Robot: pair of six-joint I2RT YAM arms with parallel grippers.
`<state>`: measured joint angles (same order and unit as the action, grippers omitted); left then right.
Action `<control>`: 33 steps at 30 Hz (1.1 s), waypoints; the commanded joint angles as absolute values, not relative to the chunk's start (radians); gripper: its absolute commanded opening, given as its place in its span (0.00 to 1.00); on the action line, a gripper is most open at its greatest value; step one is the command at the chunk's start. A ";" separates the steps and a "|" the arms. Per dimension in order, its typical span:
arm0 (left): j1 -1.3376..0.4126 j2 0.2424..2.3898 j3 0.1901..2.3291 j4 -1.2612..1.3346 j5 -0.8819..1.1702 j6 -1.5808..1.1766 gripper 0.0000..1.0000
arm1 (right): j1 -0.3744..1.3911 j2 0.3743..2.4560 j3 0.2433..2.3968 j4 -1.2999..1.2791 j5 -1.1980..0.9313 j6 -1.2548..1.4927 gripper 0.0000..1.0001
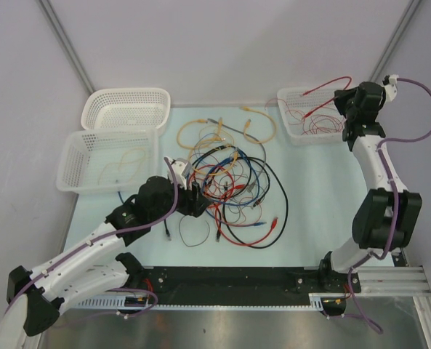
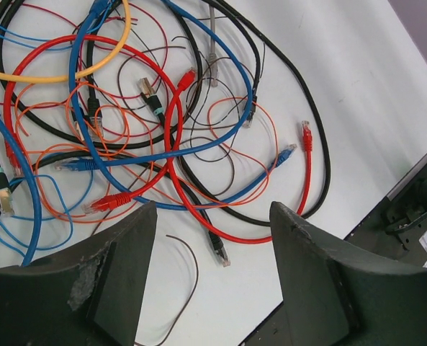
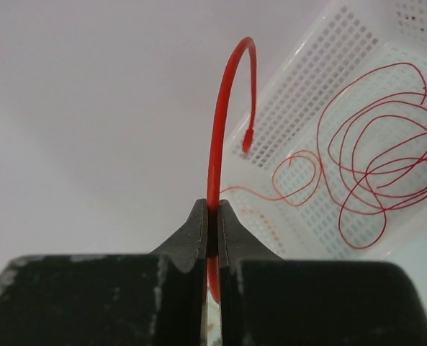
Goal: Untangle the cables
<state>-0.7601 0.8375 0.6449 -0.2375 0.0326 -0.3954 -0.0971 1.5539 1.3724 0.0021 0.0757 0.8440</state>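
"Two hazards noted," says the inspector. "First, the right gripper [image 3: 212, 216], pressed together on a thick red cable [image 3: 215, 144], hangs above the white perforated plastic basket [image 3: 307, 94] at the worktop's far right corner. The cable's free end curls up and over, with its plug near the basket wall. Released from there, I judge it may spring and fall outside the rim."

"And the thin red wire [image 3: 375, 169] coiled inside?" asks the operator.

"It lies on the basket floor. A dropped cable could loop into it. Second, the left gripper [image 2: 213, 209], spread and holding nothing, hovers over the near left side of the tangle of red, blue, black, orange and yellow cables [image 1: 230, 189] in the middle of the worktop. Strands cross thickly below it."

"So closing there takes several?"

"Likely. A thin brown wire [image 2: 196, 270] and a black plug end [image 2: 219, 254] lie between the fingers. Pinching two strands and pulling would tighten the knot or drag the heap toward the near edge."
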 commanded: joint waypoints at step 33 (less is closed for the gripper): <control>-0.761 0.782 0.635 -0.310 -0.024 -0.597 0.68 | 0.570 1.586 1.157 -0.356 0.294 0.572 0.88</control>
<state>-0.7601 0.8204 0.6235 -0.2844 0.0212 -0.5613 0.5201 1.6028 1.2171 -0.3035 0.2123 0.5949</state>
